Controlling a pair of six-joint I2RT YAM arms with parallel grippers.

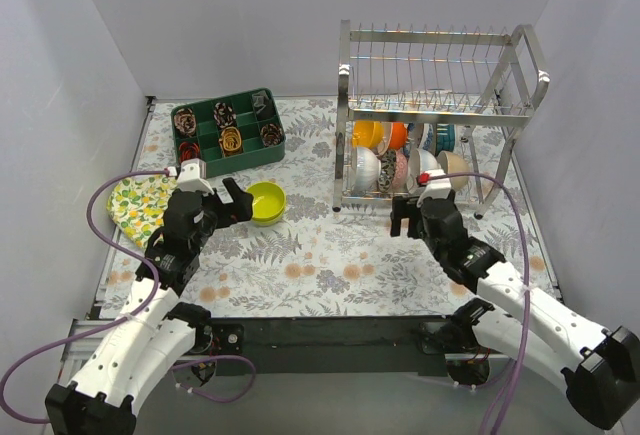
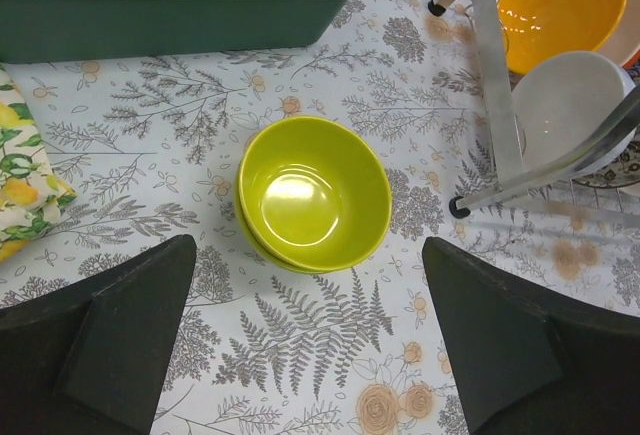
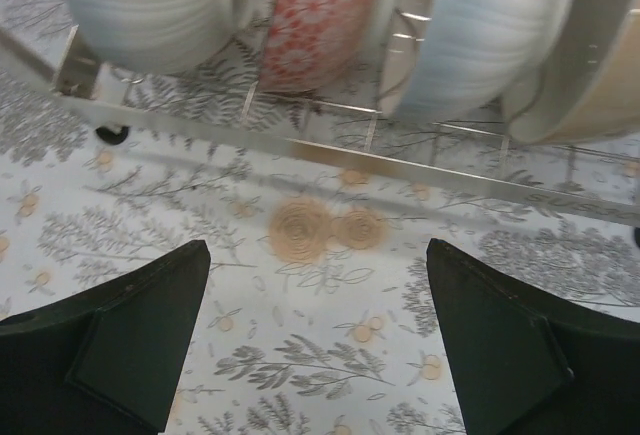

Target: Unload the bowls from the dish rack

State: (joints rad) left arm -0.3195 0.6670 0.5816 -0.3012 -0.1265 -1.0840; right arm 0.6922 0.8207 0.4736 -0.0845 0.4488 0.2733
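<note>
The chrome dish rack (image 1: pixel 440 105) stands at the back right. Its lower tier holds several bowls on edge, among them a yellow one (image 1: pixel 366 133) and a white one (image 1: pixel 366 169). Two stacked lime-green bowls (image 1: pixel 266 202) sit on the table left of the rack and also show in the left wrist view (image 2: pixel 313 195). My left gripper (image 1: pixel 238 205) (image 2: pixel 310 340) is open and empty, just short of the green bowls. My right gripper (image 1: pixel 408 223) (image 3: pixel 318 345) is open and empty, low in front of the rack's bottom rail (image 3: pixel 350 140). Above that rail stand a white bowl (image 3: pixel 150 5), a red floral bowl (image 3: pixel 320 20), a pale blue bowl (image 3: pixel 480 35) and a beige bowl (image 3: pixel 600 85).
A dark green compartment tray (image 1: pixel 228 130) (image 2: pixel 180 15) with small round items stands at the back left. A lemon-print cloth (image 1: pixel 140 203) (image 2: pixel 20 185) lies at the left edge. A rack leg (image 2: pixel 490 85) stands right of the green bowls. Grey walls enclose the floral tablecloth.
</note>
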